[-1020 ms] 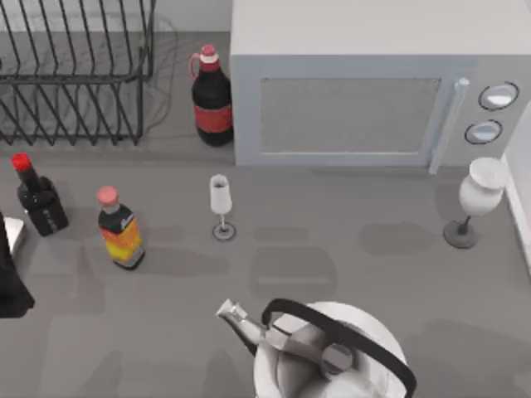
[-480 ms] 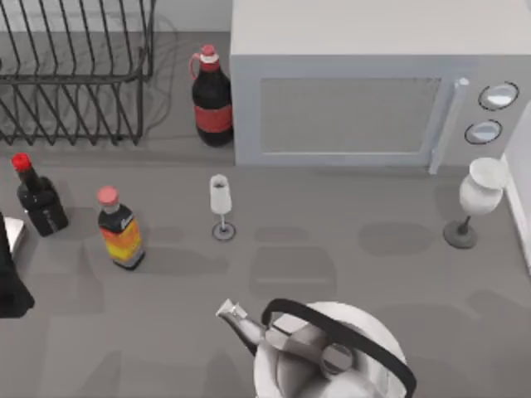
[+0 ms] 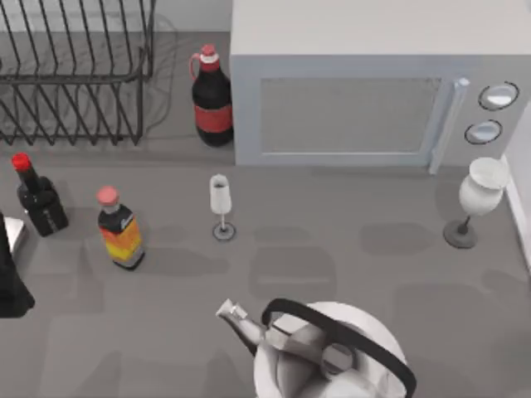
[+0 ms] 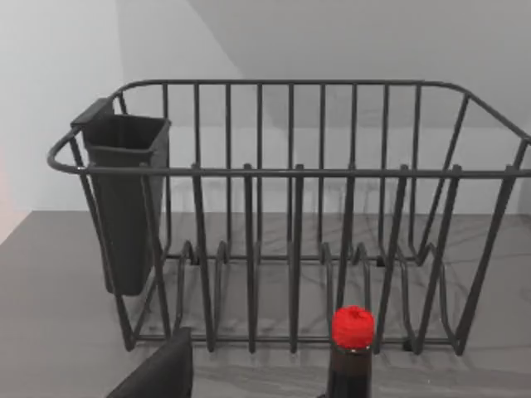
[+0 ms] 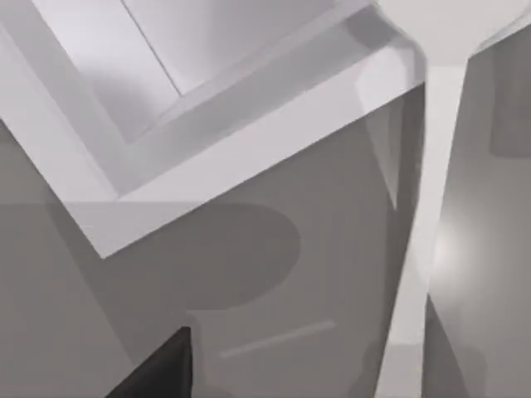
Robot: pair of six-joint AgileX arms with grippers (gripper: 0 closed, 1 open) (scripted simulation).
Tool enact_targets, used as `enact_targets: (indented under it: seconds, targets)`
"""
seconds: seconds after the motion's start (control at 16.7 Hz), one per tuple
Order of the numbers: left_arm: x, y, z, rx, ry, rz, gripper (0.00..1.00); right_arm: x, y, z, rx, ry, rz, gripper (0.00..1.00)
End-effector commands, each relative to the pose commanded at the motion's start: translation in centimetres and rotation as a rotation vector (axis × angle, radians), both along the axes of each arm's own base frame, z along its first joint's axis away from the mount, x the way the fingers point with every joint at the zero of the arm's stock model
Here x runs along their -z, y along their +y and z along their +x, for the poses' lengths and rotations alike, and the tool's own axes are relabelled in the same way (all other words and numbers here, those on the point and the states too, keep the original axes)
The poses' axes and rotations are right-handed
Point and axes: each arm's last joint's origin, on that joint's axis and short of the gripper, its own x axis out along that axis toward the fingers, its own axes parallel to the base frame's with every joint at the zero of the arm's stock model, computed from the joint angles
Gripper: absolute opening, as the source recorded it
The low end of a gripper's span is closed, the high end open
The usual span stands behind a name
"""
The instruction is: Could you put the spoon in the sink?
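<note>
The big microwave (image 3: 348, 91) sits in the upper right of the top view, and the wire dish rack (image 3: 75, 75) is in the upper left. A kettle (image 3: 332, 356) is at the bottom middle, with a little clear glass on the gray table (image 3: 365, 249) between them. The left arm (image 3: 10, 282) is at the left edge. The left gripper (image 4: 158, 373) faces the rack, beside a red-capped bottle (image 4: 353, 332). The right gripper (image 5: 158, 369) hangs over a thin pale strip (image 5: 278, 338) on the table. It may be the spoon, I cannot tell. I cannot tell if either gripper is open or closed

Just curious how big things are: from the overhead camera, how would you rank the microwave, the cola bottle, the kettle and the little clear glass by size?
1. microwave
2. kettle, cut off by the picture's edge, nearer the camera
3. cola bottle
4. little clear glass
</note>
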Motion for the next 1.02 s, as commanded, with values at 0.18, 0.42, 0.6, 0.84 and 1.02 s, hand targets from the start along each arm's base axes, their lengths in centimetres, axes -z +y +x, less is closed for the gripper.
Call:
enact_targets:
  seconds: [0.18, 0.42, 0.6, 0.84, 1.02]
  targets:
    - [0.0, 0.0, 0.0, 0.0, 0.0, 0.0, 1.0, 4.0, -0.2, 0.9, 0.001, -0.003, 0.0, 1.0]
    - [0.0, 0.0, 0.0, 0.0, 0.0, 0.0, 1.0, 7.5, 0.3, -0.7, 0.008, 0.014, 0.002, 1.0]
    - [0.0, 0.0, 0.0, 0.0, 0.0, 0.0, 1.0, 7.8, 0.3, -1.2, 0.014, 0.013, 0.001, 1.0]
    - [0.0, 0.0, 0.0, 0.0, 0.0, 0.0, 1.0, 7.8, 0.3, -1.2, 0.014, 0.013, 0.001, 0.92]
    - [0.0, 0.0, 0.0, 0.0, 0.0, 0.0, 1.0, 7.8, 0.3, -1.2, 0.014, 0.013, 0.001, 0.7]
